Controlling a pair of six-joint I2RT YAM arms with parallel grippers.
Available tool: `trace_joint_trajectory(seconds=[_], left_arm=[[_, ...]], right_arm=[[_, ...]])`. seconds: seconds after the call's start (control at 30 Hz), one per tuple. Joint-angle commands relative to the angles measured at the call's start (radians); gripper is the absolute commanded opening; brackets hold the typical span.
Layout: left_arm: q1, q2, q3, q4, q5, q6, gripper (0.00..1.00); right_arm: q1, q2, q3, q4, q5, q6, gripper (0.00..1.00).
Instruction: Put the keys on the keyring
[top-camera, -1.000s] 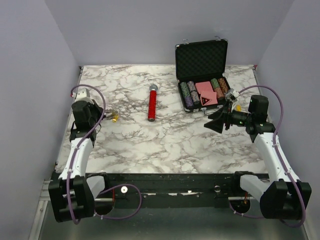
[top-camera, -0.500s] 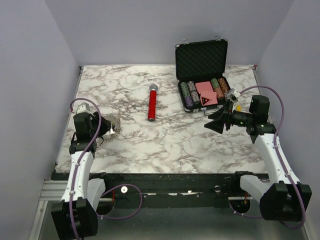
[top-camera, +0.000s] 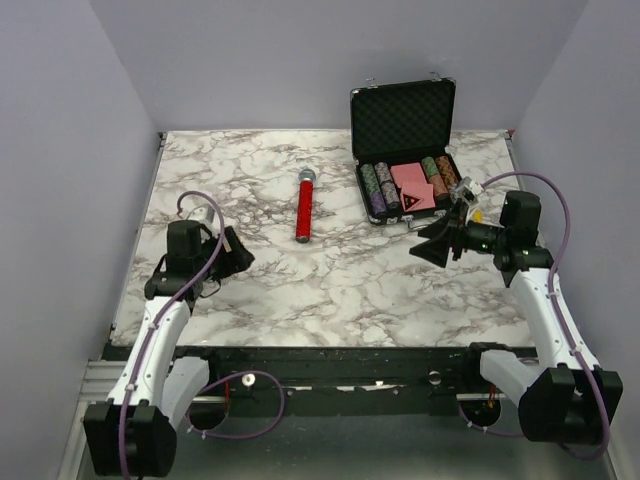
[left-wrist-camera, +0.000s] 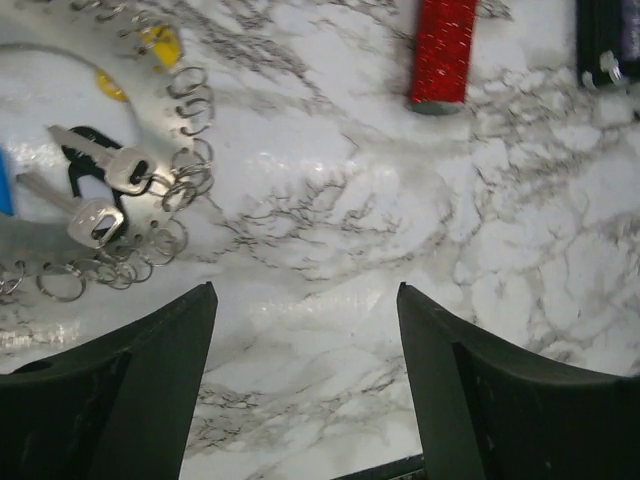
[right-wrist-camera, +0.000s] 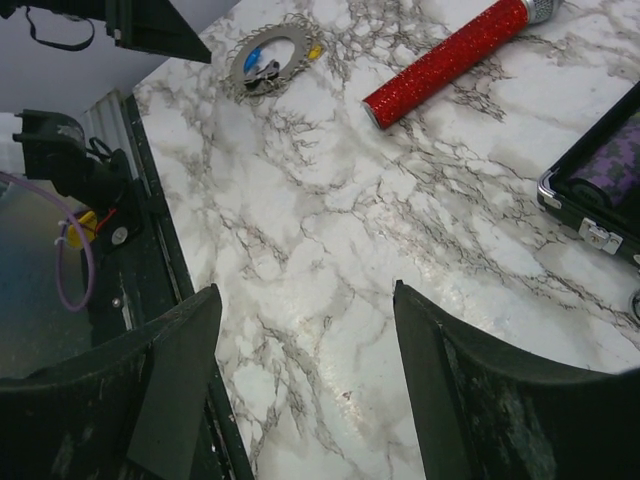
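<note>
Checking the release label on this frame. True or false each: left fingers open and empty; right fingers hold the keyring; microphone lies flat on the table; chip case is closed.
1. The left fingers are open and empty. True.
2. The right fingers hold the keyring. False: they are open and empty; the keyring lies on the table with the keys.
3. The microphone lies flat on the table. True.
4. The chip case is closed. False: its lid stands up, with the chips showing.
</note>
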Motion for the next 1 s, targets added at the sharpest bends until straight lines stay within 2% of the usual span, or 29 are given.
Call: trace_joint_trajectory(seconds=[0.0, 0.1, 0.17, 0.37, 0.5, 0.73, 0.97], left_arm=[[-0.136, -0.107, 0.083, -0.065, -0.047, 0.085, 0.85], [-0.133, -0.228, 0.078, -0.03, 0.002, 0.031, 0.99], [-0.131, -0.3, 0.08, -0.01, 0.03, -0.015, 0.99], [-0.131, -0.433, 0.122, -0.039, 0.099, -0.064, 0.99], [-0.131, -0.486, 0.152, -0.111, 0.093, -0.055, 0.99], [-0.131, -0.539, 0.204, -0.193, 0.099, -0.02, 0.99], [-0.131, -0.575, 0.182, -0.206, 0.098, -0.012, 0.99]], right_arm=[[-0.031, -0.03, -0.009, 0.044, 0.079, 0.065, 0.82], [-0.045, -0.055, 0.001, 0.064, 0.198, 0.146, 0.89], [-0.045, -0.07, 0.027, 0.052, 0.269, 0.212, 0.93], [-0.045, -0.099, 0.161, -0.029, 0.451, 0.393, 0.93], [-0.045, -0.125, 0.218, -0.104, 0.562, 0.401, 0.96], [-0.045, -0.153, 0.244, -0.164, 0.581, 0.395, 1.0], [-0.045, -0.177, 0.244, -0.169, 0.63, 0.402, 1.0]])
